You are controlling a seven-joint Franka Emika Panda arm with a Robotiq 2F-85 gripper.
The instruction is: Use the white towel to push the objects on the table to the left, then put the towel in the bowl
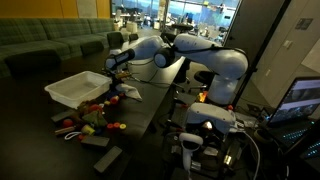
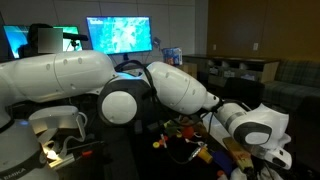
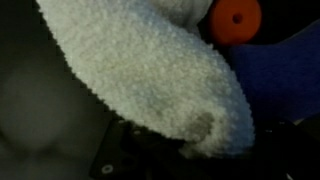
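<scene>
The towel (image 3: 150,80) fills the wrist view, right under the camera. It hides the pincer (image 1: 121,90), but the jaws are shut and do not grip it. It is fluffy terry, probably light and limp and likely to sag and drag, so a thick fold is the place to pinch. Just beyond lies an orange ring (image 3: 238,15). Farther across the table (image 1: 150,105) are the toys (image 1: 95,115) and then the white bowl (image 1: 75,88). No writing is legible.

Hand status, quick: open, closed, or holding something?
Hand: closed, holding nothing; the white towel fills the wrist view and hides its jaws.
</scene>
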